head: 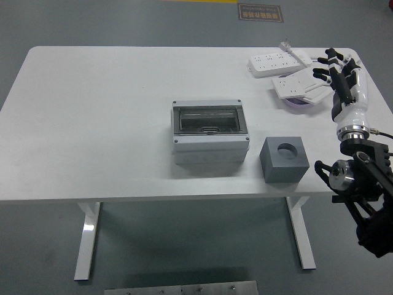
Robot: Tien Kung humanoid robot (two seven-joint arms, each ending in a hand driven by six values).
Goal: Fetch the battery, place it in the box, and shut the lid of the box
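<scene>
On the white table [92, 110] in front of me, the left half is bare; near the middle stands one light grey plastic box with a dark see-through lid [210, 130], its lid lying flat on top. Just to its right, apart from it and near the table's front edge, sits one dark grey cube with a round hole in its top face [285, 159]; I cannot see a battery in the hole or anywhere else. At the far right corner lie two white power strips [276, 62], the second partly over a single purple round thing [299, 104], with white cable looping beside them. My right hand [339, 69] hangs above that corner, fingers spread and holding nothing, black arm entering from the right edge.
</scene>
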